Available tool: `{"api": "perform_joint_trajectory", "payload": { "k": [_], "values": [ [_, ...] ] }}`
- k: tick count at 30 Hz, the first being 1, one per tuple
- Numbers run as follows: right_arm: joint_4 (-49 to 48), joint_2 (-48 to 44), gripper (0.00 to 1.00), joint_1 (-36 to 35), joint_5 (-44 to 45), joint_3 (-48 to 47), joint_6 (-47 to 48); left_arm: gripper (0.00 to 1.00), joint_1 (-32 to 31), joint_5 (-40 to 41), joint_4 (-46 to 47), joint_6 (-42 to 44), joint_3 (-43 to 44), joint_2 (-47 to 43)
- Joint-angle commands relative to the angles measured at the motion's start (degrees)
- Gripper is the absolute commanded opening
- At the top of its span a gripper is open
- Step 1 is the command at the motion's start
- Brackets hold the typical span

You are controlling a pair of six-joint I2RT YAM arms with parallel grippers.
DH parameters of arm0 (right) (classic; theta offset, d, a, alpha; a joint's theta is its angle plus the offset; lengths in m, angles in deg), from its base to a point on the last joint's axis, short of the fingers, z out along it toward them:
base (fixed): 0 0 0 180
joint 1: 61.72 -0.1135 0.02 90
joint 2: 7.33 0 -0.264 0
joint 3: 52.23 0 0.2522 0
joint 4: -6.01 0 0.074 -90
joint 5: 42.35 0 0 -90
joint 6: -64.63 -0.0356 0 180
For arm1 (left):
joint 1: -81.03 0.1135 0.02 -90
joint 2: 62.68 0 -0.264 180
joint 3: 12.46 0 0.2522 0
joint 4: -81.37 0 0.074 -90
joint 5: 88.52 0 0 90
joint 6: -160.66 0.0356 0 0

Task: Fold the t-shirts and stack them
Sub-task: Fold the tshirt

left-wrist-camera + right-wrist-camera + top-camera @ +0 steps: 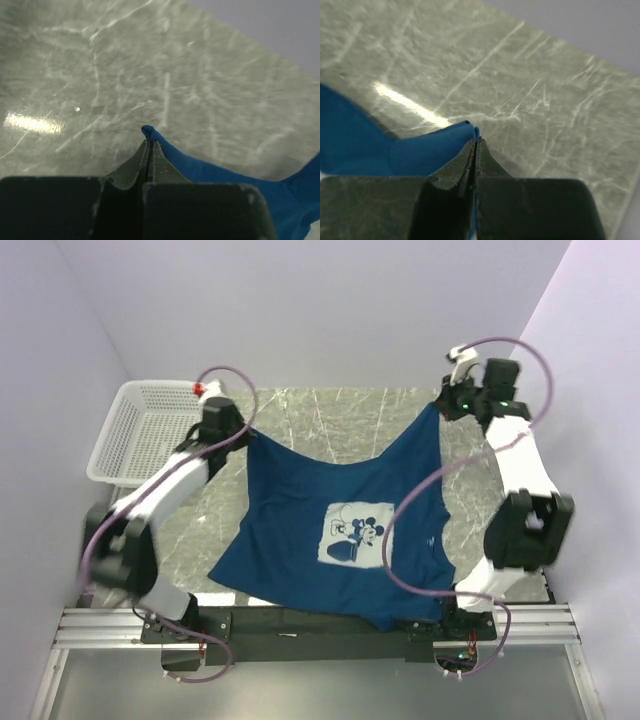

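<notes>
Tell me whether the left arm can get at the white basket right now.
Probably, for reach: the basket sits just beside the left gripper, nothing between them. But that gripper is shut on a corner of the t-shirt, so it would have to let go first or drag the shirt along.

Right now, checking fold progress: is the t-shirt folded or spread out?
Spread: the t-shirt shows its printed front, stretched between the left gripper and right gripper, each pinching a corner.
</notes>
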Motion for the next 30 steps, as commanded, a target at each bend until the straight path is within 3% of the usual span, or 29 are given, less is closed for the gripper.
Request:
{"api": "perform_joint_trajectory", "payload": {
  "k": [1, 4, 11, 20, 30],
  "values": [
    [-7.53, 6.41, 0.00, -2.10, 1.94, -4.18, 2.05, 0.00, -0.01, 4.73, 2.56, 0.88, 8.76, 10.55],
    [-7.80, 14.67, 0.00, -3.24, 5.37, -8.84, 0.92, 0.00, 0.08, 7.54, -1.83, 1.23, 20.34, 23.63],
    [-6.83, 25.85, 0.00, -3.95, 9.86, -19.31, -0.93, 0.00, 1.92, 9.39, -6.32, 2.11, 33.73, 36.32],
    [-9.90, 23.14, 0.00, -3.86, 9.16, -22.31, -3.65, 0.00, 4.29, 6.58, -4.03, 3.87, 38.83, 38.79],
    [-13.32, 12.33, 0.00, -2.90, 5.30, -10.90, -4.53, 0.00, 5.26, 5.35, -5.09, 6.16, 40.50, 41.34]
  ]
}}
